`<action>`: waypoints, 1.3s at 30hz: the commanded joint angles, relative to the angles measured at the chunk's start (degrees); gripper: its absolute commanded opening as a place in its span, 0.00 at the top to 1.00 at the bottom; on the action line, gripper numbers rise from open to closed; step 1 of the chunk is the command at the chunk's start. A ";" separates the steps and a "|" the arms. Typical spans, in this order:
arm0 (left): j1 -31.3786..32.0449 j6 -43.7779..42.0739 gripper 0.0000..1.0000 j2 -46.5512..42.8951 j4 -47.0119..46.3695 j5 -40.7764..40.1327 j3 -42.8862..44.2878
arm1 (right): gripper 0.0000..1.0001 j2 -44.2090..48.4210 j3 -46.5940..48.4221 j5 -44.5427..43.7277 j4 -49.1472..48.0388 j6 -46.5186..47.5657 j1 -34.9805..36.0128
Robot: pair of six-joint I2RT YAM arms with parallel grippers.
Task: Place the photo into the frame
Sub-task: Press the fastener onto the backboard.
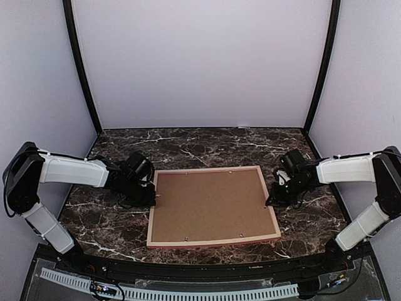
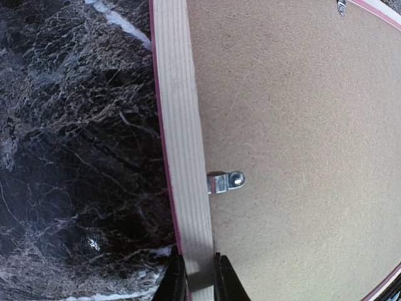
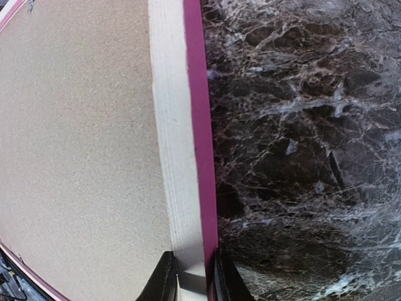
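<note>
The frame (image 1: 213,241) lies back side up in the middle of the table, pale wood with a pink outer edge. A brown backing board (image 1: 213,204) fills it. The photo is hidden. My left gripper (image 1: 152,195) is shut on the frame's left rail (image 2: 182,125), one finger on each side of it (image 2: 200,282). My right gripper (image 1: 270,199) is shut on the right rail (image 3: 178,125), which its fingers pinch from both sides (image 3: 193,279).
A small metal turn clip (image 2: 225,182) on the left rail lies over the backing board (image 2: 294,125). More clips sit along the other rails. Dark marble table (image 1: 313,219) surrounds the frame. Pale walls close in the back and sides.
</note>
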State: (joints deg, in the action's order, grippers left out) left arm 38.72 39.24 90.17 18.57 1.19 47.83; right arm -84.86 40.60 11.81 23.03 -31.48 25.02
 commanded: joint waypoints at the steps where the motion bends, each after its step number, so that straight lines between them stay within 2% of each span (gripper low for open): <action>1: 0.68 -1.82 0.88 0.02 0.58 3.21 -1.17 | 0.84 -2.81 -0.72 -2.31 3.56 0.43 0.47; 9: 0.72 -1.84 0.87 0.25 0.42 3.29 -1.14 | 0.66 -2.81 2.00 -0.09 2.94 -0.37 0.45; 14: 0.74 -1.81 0.87 0.42 0.24 3.54 -1.16 | 0.62 -3.59 2.18 -0.13 2.61 -0.37 0.63; 24: 0.74 -1.91 0.87 0.51 0.50 3.47 -0.77 | 0.72 -4.07 2.16 -3.43 6.12 2.40 1.18; 28: 0.74 -1.93 0.87 0.61 0.67 3.38 -0.45 | 0.77 -5.08 2.84 -2.84 7.43 4.43 1.15; 39: 0.74 -2.14 0.87 0.73 1.27 3.07 0.04 | 0.82 -8.59 5.12 1.08 10.36 10.26 1.18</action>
State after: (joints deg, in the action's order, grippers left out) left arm 38.74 39.18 90.21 18.13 1.67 47.83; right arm -89.34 47.07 11.46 30.50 -25.04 25.45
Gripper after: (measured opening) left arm 0.134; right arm 0.190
